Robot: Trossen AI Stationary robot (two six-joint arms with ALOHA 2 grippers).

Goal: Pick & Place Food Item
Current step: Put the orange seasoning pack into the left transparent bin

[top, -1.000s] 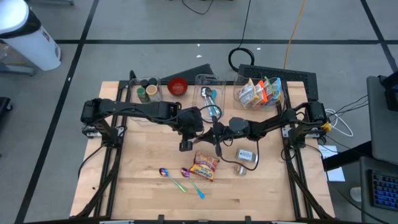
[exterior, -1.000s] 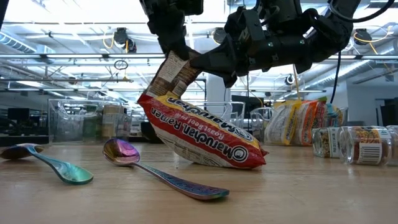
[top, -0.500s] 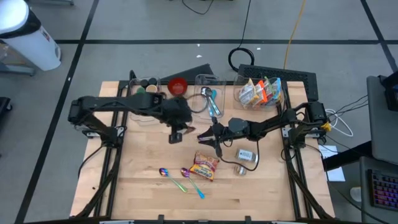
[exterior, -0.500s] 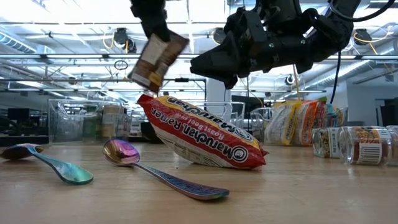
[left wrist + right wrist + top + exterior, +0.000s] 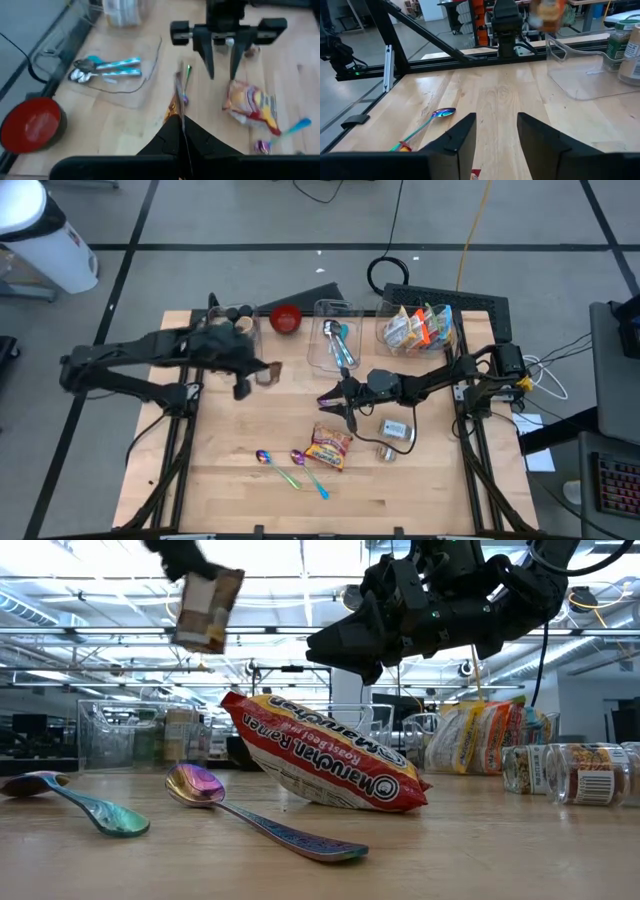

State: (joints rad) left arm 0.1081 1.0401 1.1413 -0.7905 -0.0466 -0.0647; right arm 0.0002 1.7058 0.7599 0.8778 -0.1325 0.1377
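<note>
1. Left gripper (image 5: 262, 370): clamped tight on a brown food packet (image 5: 270, 371), held in the air above the table (image 5: 230, 470), near the red bowl (image 5: 286, 318).
2. Right gripper (image 5: 328, 402): fingers parted, holding nothing, just above the ramen packet (image 5: 330, 447).
3. 2 iridescent spoons (image 5: 278, 465) lie beside the ramen packet.

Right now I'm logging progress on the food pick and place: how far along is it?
Done: a small brown packet is off the table, clamped in the left gripper and held in the air near the clear bin at the back left. In hand: the carry. The right gripper, jaws open, hovers above the ramen pack. Left: setting the packet down; the ramen lies untouched.
</note>
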